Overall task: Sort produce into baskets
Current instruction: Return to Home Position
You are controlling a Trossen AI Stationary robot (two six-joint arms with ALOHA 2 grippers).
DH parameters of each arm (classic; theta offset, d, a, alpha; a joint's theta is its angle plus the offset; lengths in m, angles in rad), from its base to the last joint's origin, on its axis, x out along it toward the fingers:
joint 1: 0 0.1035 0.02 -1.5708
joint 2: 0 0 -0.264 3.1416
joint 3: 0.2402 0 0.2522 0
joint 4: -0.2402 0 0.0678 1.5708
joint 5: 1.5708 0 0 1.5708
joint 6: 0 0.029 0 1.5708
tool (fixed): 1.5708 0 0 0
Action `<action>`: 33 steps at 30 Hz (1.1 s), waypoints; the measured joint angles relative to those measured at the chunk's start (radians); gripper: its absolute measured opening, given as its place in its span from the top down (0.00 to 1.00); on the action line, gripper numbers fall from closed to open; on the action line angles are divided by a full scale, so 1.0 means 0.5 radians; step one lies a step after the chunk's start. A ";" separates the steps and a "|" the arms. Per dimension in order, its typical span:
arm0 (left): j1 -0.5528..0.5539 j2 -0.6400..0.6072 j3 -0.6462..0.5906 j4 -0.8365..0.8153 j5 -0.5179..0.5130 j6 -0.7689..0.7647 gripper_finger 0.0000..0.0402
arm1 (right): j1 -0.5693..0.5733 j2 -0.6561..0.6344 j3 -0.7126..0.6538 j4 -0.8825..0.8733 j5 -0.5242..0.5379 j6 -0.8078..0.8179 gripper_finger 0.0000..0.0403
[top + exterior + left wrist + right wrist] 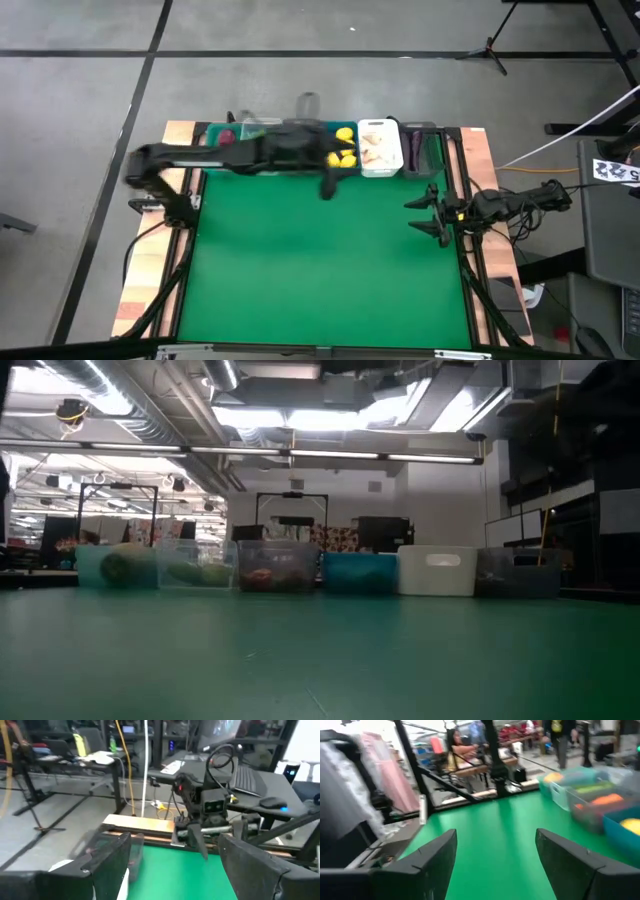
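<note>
The six bins stand in one row along the far edge of the green tabletop (320, 280). In the low view they are, in order, the teal bin (110, 566), the clear bin (195, 568), the third bin (278, 568), the blue bin (360, 573), the white bin (438, 571) and the dark bin (515, 574).

From above, yellow lemons (345, 147) lie in the blue bin, whitish garlic (378, 150) fills the white bin, and purple eggplants (414, 150) lie in the dark bin. The low view shows a dark piece in the teal bin, green pieces in the clear bin and red and orange pieces in the third bin. No produce lies on the open part of the tabletop.

The left arm (220, 157) reaches from its base on the left across the row and covers the middle bins. The left tool (326, 186) hangs above the tabletop just in front of the blue bin. In the left wrist view its two fingers (100, 865) stand wide apart and hold nothing.

The right tool (425, 216) is at the right edge of the tabletop, well apart from the bins. Its fingers (430, 860) are also spread wide and empty.
</note>
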 joint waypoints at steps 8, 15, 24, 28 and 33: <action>-0.213 -1.054 -1.080 0.213 -0.493 -0.149 0.26 | 0.000 -0.073 0.109 -0.006 -0.052 -0.113 0.33; -0.622 -1.858 -1.909 0.326 -0.939 -0.466 0.26 | 0.000 -0.074 0.189 -0.030 0.070 -0.240 0.33; -1.127 -2.394 -2.515 0.585 -1.440 -0.514 0.26 | 0.000 -0.074 0.187 -0.081 0.215 -0.258 0.33; -1.267 -2.542 -2.640 0.585 -1.451 -0.498 0.26 | 0.000 -0.074 0.187 -0.129 0.195 -0.237 0.33; -1.427 -2.745 -2.778 0.587 -1.451 -0.507 0.26 | 0.000 -0.075 0.187 -0.155 0.216 -0.236 0.33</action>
